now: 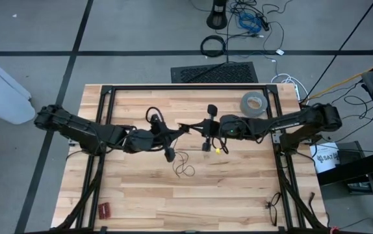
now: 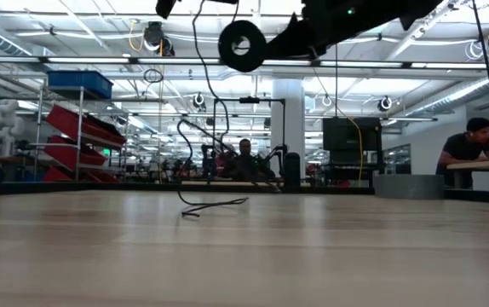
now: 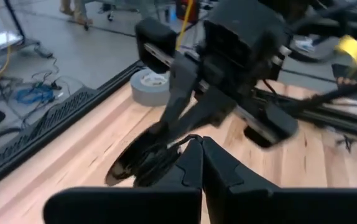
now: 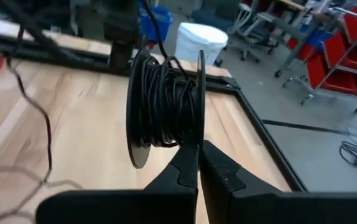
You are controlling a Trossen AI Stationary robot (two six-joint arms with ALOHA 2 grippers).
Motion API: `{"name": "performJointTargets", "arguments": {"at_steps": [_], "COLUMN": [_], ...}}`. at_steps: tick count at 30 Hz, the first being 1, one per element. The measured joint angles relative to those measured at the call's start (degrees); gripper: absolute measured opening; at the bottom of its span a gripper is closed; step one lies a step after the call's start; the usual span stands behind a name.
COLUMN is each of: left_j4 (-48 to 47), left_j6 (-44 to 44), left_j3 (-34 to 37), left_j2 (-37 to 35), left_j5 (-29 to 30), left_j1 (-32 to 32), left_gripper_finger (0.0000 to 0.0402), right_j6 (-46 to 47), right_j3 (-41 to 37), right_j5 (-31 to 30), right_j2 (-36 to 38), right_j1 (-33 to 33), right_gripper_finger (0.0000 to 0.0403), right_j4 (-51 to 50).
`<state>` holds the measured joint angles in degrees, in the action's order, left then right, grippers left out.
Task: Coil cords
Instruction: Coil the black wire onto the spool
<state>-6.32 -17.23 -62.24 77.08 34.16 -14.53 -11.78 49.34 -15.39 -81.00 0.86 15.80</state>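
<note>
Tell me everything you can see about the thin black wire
The thin black wire looks like fine, dull black cord. Much of it is wound around a black spool with flat round flanges, lifted above the table; the right claw is shut on a flange edge. A free strand hangs from the left claw and ends in loose loops lying on the wooden table, seen in the overhead view. The left claw, shut, pinches the wire above the spool.

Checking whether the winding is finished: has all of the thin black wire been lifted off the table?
No: in the low view a loose stretch of the thin black wire lies on the wooden table.
</note>
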Motion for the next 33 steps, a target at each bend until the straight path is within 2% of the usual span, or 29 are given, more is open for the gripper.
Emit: {"name": "performJointTargets", "arguments": {"at_steps": [6,16,27,33], "left_j4": [-0.12,6.88,10.08,10.47], "left_j6": [-3.94,-4.88,-4.97,-4.91], "left_j3": [0.0,0.0,0.0,0.0], "left_j2": [2.75,8.13,9.97,9.97], "left_j5": [-0.01,0.21,4.86,5.52], "left_j1": [1.77,1.86,1.73,1.6], "left_gripper_finger": [0.0,0.0003,0.0085,0.01], "right_j6": [2.95,3.82,7.61,8.08], "right_j3": [0.0,0.0,0.0,0.0], "right_j5": [-2.98,-2.76,-3.14,-3.14], "right_j2": [-3.1,-2.57,-2.57,-2.57], "right_j1": [0.1,0.13,0.09,0.04], "right_gripper_finger": [0.0,0.0,0.0,0.0], "right_j4": [6.18,6.3,5.74,5.75]}}
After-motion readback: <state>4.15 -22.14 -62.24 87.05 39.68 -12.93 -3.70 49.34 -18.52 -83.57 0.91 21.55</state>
